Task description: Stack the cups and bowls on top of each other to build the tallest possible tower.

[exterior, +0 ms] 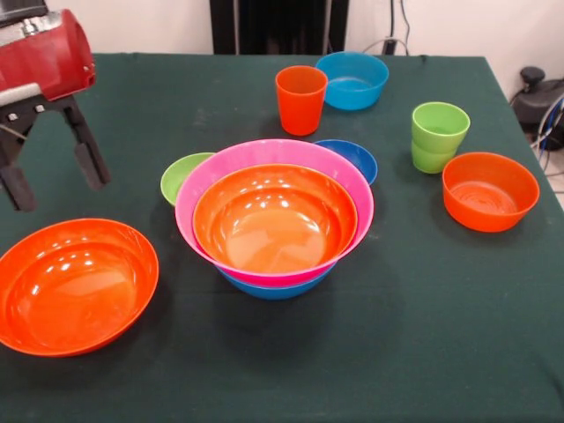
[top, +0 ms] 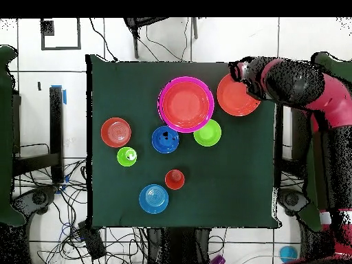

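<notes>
The tower is a large orange bowl nested in a pink bowl on a blue bowl at mid table; it also shows in the overhead view. Another large orange bowl sits at the front left, also in the overhead view. My gripper hangs open and empty above and behind that bowl, at the table's edge in the overhead view. An orange cup stands behind the tower. Two lime green cups are nested at the right.
A small lime green bowl and a dark blue bowl touch the tower's back. A light blue bowl sits at the far side. A small orange bowl sits at the right, near the table edge.
</notes>
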### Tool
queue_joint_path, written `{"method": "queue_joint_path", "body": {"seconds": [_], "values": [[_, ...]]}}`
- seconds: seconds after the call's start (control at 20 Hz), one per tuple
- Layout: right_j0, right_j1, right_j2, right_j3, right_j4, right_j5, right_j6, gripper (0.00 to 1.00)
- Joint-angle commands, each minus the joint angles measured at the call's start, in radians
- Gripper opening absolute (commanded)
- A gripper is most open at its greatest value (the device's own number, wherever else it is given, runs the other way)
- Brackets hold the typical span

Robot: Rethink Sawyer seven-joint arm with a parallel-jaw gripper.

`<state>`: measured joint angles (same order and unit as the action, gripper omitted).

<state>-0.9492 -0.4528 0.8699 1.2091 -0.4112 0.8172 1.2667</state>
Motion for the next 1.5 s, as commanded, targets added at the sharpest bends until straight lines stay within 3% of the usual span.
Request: {"method": "queue_joint_path", "body": {"seconds": [0.05,0.3,0.55,0.95,1.15,1.4,1.5], "values": [[0.09,-0.023,-0.068,0.056,-0.091,0.088,-0.143,1.0],[0.14,-0.026,-0.101,0.0,-0.087,0.141,-0.11,1.0],[0.193,-0.028,-0.125,-0.118,-0.084,0.261,-0.137,1.0],[0.219,-0.023,-0.135,-0.203,-0.085,0.328,-0.146,1.0],[0.204,-0.013,-0.121,-0.2,-0.074,0.303,-0.151,1.0],[0.118,0.038,-0.064,-0.16,-0.03,0.216,-0.227,1.0],[0.099,0.059,-0.048,-0.161,-0.051,0.191,-0.301,1.0]]}}
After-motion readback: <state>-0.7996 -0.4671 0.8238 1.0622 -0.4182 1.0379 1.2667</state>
